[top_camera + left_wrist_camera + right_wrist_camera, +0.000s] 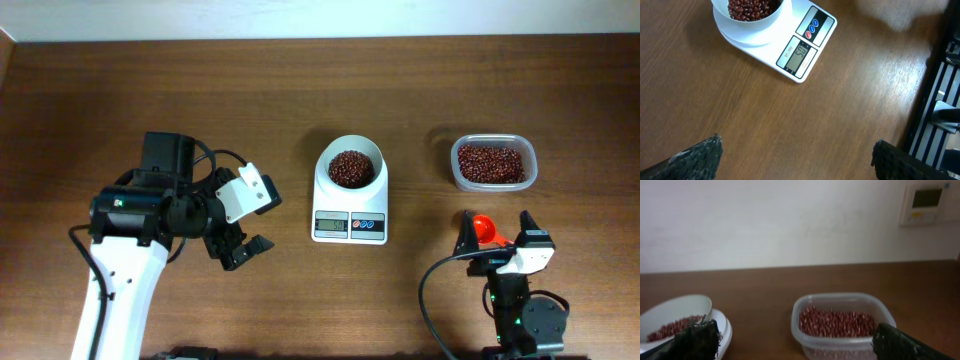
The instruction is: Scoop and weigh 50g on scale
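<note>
The scale (350,222) sits at the middle of the table (300,90), display toward the robot. Its round white bowl (352,143) rests on the platform and holds a layer of red beans (348,168). The clear tub (494,187) of more beans stands to its right, well apart. The left gripper (262,220) hovers left of the scale with its fingers (700,157) spread wide and nothing between them. The right gripper (497,232), near the tub, is just as wide open. A small red object (483,227), probably the scoop, shows between its fingers, unpinched. The scale looks like light, rigid plastic that would slide on the smooth wood if nudged, and the bowl seems to sit loose on it. Any hold is best taken on the body's long edges, not the bowl rim. The beans are small, hard and prone to rolling.
</note>
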